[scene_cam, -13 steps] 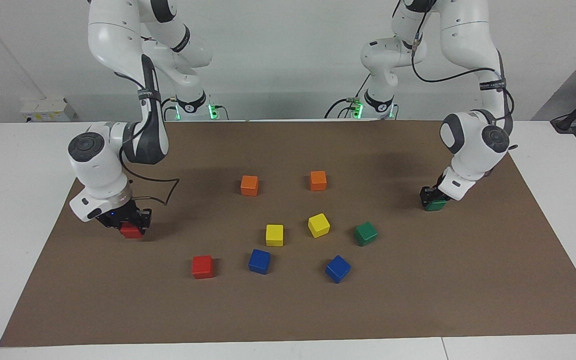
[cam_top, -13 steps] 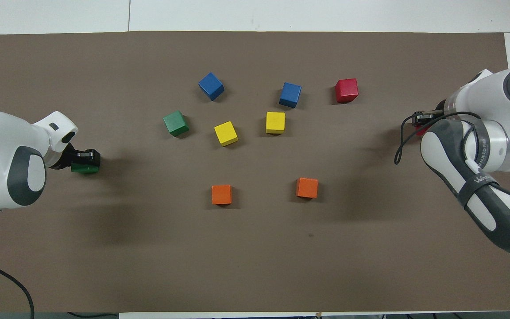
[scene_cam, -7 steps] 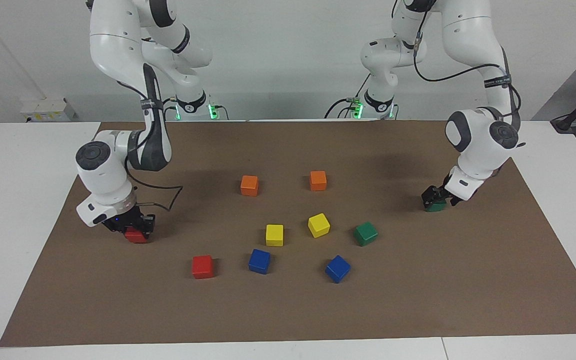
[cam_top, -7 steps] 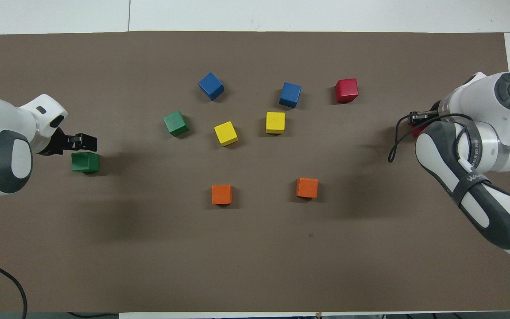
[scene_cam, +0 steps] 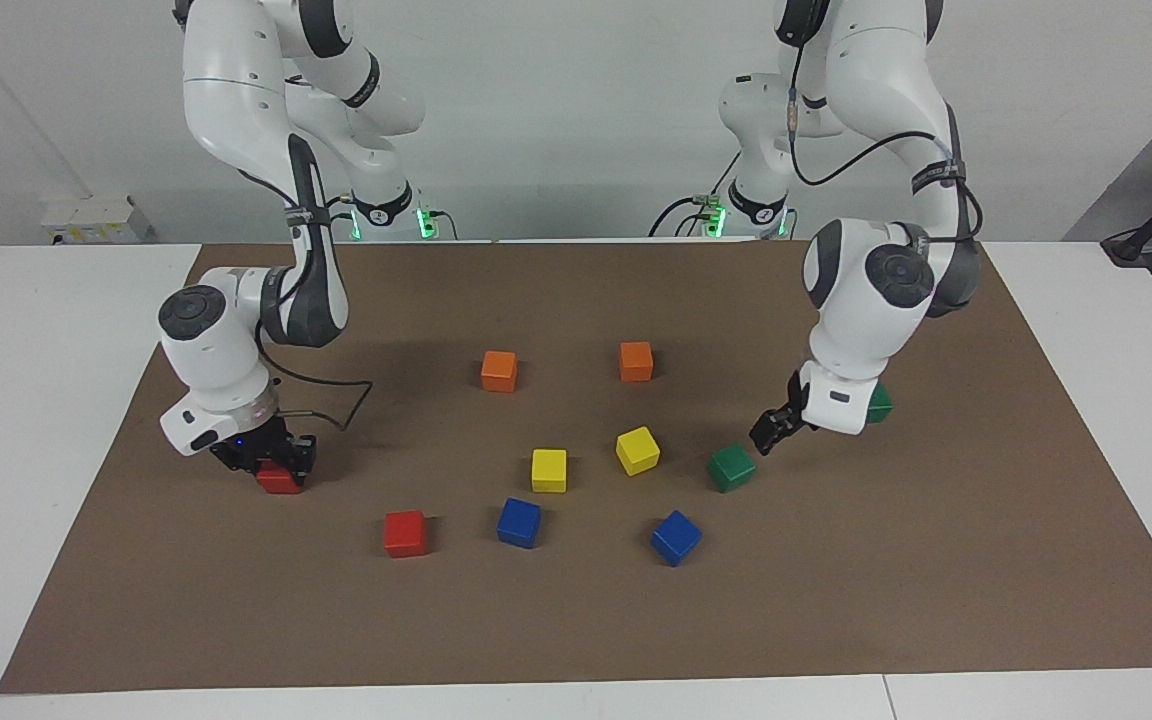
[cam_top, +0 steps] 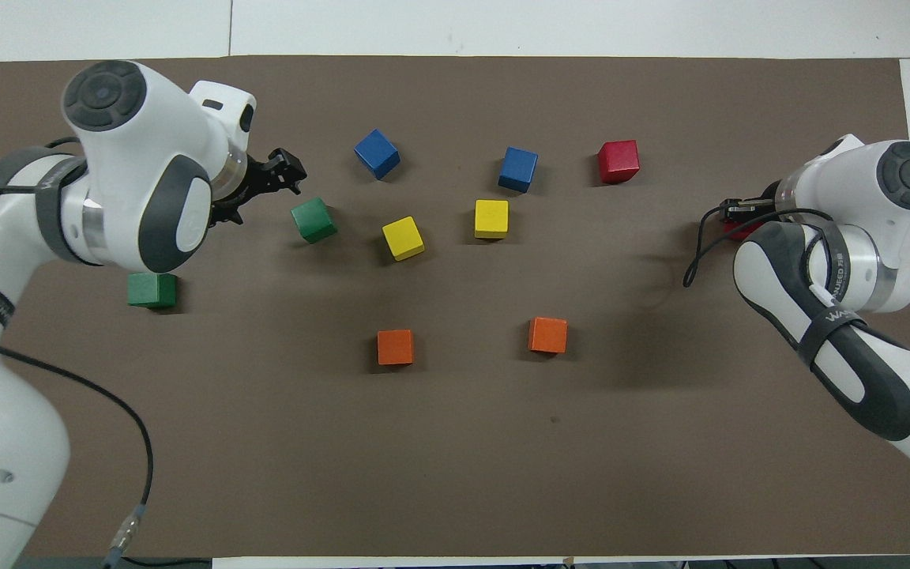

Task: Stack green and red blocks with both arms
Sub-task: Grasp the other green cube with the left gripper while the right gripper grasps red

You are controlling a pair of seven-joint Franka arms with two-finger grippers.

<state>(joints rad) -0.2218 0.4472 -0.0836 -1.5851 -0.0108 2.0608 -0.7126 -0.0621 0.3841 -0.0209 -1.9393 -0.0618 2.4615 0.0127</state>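
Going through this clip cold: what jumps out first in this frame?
The two white arms stand out: the left gripper hangs empty just above a green block near the yellow cubes. The right gripper sits low over a red block at its own end of the brown mat.

1. Mat (scene_cam: 836,620): lies on the surface (scene_cam: 36,400).
2. Centre pair (scene_cam: 549,470): side by side at mat centre.
3. Near pair (scene_cam: 499,371): nearer the robots than mat centre.
4. Far pair (scene_cam: 519,522): farther from the robots than mat centre.
5. Left-end block (cam_top: 152,289): toward the mat's left-arm end. Left-inner block (scene_cam: 732,467) lies between it and centre, with the left gripper (scene_cam: 769,435) just beside it.
6. Right-end block (scene_cam: 280,482): toward the mat's right-arm end, between the fingers of the right gripper (scene_cam: 274,466). Right-inner block (scene_cam: 405,533) lies toward centre.
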